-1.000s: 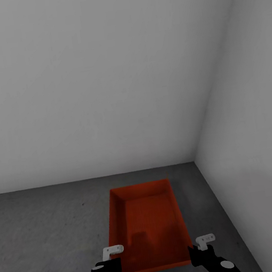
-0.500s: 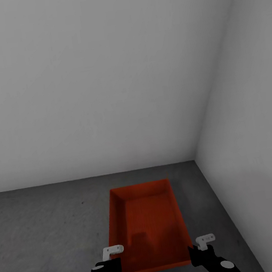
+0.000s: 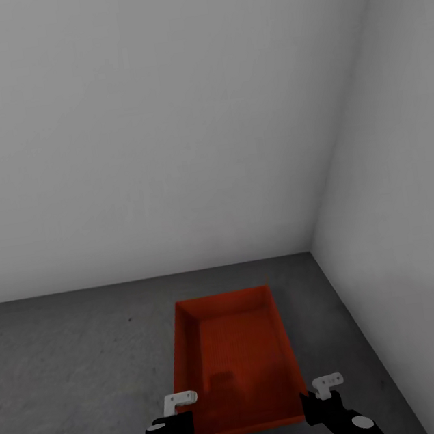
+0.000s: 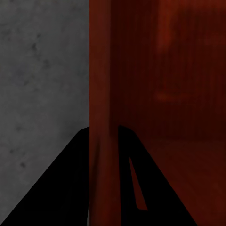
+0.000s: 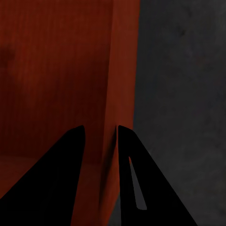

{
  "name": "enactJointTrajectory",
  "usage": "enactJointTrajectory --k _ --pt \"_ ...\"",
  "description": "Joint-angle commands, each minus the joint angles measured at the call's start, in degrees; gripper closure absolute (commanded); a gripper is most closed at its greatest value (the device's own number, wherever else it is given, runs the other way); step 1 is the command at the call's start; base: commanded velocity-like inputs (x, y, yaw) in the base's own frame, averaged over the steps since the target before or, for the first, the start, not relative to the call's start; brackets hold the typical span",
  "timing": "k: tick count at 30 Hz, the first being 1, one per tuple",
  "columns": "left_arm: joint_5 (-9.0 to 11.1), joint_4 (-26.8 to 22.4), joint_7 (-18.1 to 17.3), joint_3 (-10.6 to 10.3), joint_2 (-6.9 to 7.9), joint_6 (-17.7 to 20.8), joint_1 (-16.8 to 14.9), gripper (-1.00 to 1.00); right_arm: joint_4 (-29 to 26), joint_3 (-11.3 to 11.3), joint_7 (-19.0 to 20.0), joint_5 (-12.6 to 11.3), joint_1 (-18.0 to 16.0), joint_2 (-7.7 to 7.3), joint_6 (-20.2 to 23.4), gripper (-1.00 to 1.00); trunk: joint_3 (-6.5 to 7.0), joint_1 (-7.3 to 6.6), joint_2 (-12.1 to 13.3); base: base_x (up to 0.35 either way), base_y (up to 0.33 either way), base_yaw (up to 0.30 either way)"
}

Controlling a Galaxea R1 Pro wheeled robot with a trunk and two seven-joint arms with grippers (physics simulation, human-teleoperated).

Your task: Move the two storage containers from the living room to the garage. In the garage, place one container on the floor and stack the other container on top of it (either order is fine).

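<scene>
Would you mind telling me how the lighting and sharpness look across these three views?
Head view: soft, even light, no glare; a faint shadow darkens the storage container's near end. Left wrist view: dim, its wall slightly blurred. Right wrist view: dim, the floor darker.

Soft, even light is washing the white walls (image 3: 161, 114) in the head view, with no glare and no hard shadows. The storage container (image 3: 233, 359) is darkening toward its near end (a faint blocky shadow there). Both wrist views are looking dim, the fingers (image 4: 61, 188) showing as flat black silhouettes.
</scene>
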Motion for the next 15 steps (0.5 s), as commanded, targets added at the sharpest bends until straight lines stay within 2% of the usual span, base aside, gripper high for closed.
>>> enactJointTrajectory --k 1,15 --pt "-1.11 -0.02 1.24 0.61 2.78 0.54 -0.02 1.00 -0.24 0.88 0.97 -0.11 0.01 -0.12 -0.65 1.00 -0.04 -0.01 -0.02 0.000 0.000 0.000" --pt "-1.11 -0.02 1.24 0.63 2.78 0.54 -0.02 1.00 -0.24 0.99 1.01 -0.09 0.01 -0.12 -0.66 1.00 -0.22 0.21 -0.42 0.000 0.000 0.000"
